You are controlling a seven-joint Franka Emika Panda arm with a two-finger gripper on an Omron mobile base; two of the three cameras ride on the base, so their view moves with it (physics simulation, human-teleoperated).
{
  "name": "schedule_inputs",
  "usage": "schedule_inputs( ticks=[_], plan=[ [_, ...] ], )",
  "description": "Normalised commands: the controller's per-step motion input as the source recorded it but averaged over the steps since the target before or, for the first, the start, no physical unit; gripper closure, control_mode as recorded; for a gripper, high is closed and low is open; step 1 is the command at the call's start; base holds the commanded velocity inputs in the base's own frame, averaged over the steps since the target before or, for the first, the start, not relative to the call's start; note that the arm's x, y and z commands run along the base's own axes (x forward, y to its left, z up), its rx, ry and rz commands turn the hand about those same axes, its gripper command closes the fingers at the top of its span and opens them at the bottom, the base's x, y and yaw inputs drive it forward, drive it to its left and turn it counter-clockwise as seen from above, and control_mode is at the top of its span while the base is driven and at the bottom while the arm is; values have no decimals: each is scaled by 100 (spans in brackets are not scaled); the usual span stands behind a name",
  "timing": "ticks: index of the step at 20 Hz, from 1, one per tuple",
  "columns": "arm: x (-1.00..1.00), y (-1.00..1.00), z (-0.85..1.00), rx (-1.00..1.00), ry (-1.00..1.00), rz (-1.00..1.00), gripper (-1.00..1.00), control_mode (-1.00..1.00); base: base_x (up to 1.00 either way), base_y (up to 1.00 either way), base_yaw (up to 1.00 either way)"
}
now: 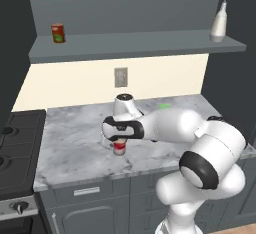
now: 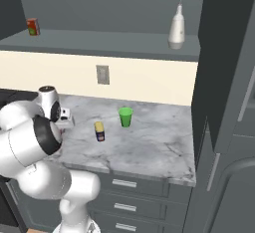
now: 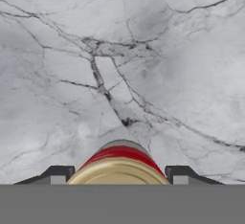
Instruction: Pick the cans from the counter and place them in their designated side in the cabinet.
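two cans are seen on the marble counter [image 1: 75,138], taken left to right from the wall outlet [image 1: 120,77]: the red-and-white can [image 1: 119,148] stands below it, the dark blue can [image 2: 99,131] further right, beside a green cup [image 2: 125,116]. the red-and-white can is flanked by the gripper [image 3: 118,174] at its sides and appears clasped. it is judged light, rigid and smooth, best held mid-wall. its long axis is upright, tan lid pointing up.
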Motion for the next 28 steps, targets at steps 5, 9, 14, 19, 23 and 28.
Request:
schedule_inputs(
  ticks=[5,9,14,19,23,28],
  plan=[
    [-9,0,51,0,-2,0,100,-100,0,0,0],
    [-6,-3,51,3,0,0,100,-100,0,0,0],
    [-11,-5,45,6,0,1,100,-100,0,0,0],
    [-13,-2,42,6,-3,2,100,-100,0,0,0],
    [-8,0,37,5,-4,2,100,-100,0,0,0],
    [-7,0,32,4,-6,2,100,-100,0,0,0]
  ],
)
